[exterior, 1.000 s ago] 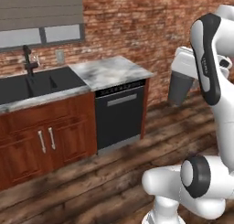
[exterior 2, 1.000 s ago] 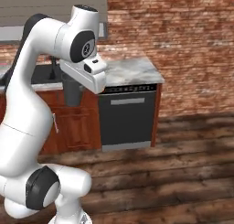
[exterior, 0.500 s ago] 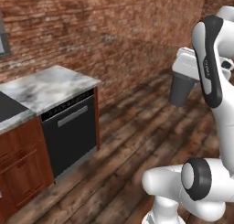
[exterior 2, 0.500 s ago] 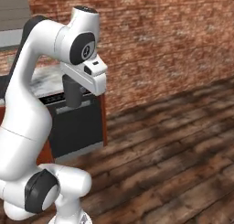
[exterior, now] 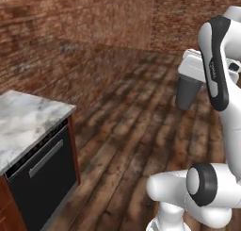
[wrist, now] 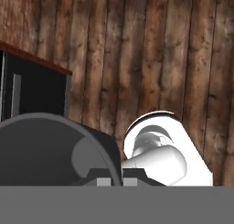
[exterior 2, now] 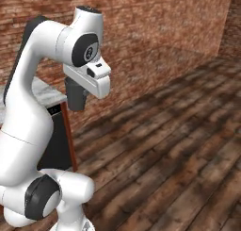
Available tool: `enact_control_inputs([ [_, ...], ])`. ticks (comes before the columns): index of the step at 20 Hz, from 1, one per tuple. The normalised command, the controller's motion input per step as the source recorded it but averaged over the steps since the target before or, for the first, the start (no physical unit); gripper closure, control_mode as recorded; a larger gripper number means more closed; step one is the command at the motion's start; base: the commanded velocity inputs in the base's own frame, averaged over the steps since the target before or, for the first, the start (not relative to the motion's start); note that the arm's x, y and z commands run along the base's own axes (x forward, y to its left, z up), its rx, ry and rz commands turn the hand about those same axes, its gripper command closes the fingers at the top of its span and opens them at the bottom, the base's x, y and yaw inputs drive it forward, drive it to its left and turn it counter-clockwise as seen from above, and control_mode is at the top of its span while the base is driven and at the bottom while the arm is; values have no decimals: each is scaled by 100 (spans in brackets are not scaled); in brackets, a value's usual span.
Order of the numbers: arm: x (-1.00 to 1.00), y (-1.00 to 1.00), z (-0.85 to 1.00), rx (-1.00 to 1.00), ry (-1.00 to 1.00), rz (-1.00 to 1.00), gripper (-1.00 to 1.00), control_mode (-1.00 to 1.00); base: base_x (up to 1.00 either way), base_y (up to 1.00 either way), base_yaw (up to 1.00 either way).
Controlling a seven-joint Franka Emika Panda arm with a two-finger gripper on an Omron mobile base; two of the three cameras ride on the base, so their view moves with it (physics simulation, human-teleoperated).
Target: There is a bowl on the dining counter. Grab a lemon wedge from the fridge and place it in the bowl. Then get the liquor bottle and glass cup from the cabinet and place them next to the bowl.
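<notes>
Hand view looks straight down into the glass cup (wrist: 50,150), its dark round mouth filling the lower left, with my two fingertips (wrist: 116,182) pinched together on its rim — one inside the wall, one outside. That is why the cup hangs as it does: I hold it by the lip, upright, open end up, so it rides steadily below my hand while the base travels.

From the left base view, the cup (exterior: 188,93) sits under my gripper (exterior: 200,70), carried high and close to my own arm, well clear of the wooden floor (exterior: 122,131). From the right base view, the same cup (exterior 2: 75,95) hangs beneath the white hand (exterior 2: 89,79), tucked near the shoulder. I judge this tucked pose to be a carrying one — nothing nearby to knock against.

My jaws are nearly shut, clamped on the thin wall of the cup and touching nothing else.

A marble counter (exterior: 23,126) with a black dishwasher (exterior: 42,178) below it stands off to my left, near a brick wall (exterior: 70,32). It has appliance and wood fronts, so I take it not to be the dining counter; the cup is not yet set down.
</notes>
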Motion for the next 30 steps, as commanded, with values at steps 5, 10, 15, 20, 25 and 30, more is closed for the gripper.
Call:
enact_control_inputs([
  [5, 0, 0, 0, 0, 0, 0, 100, 100, 100, 0, -39],
  [10, 0, 0, 0, 0, 0, 0, 100, 100, 100, 0, -35],
  [15, 0, 0, 0, 0, 0, 0, 100, 100, 100, -1, -29],
  [20, 0, 0, 0, 0, 0, 0, 100, 100, 100, -3, -24],
  [25, 0, 0, 0, 0, 0, 0, 100, 100, 100, -5, -18],
  [30, 0, 0, 0, 0, 0, 0, 100, 100, 100, 0, -17],
])
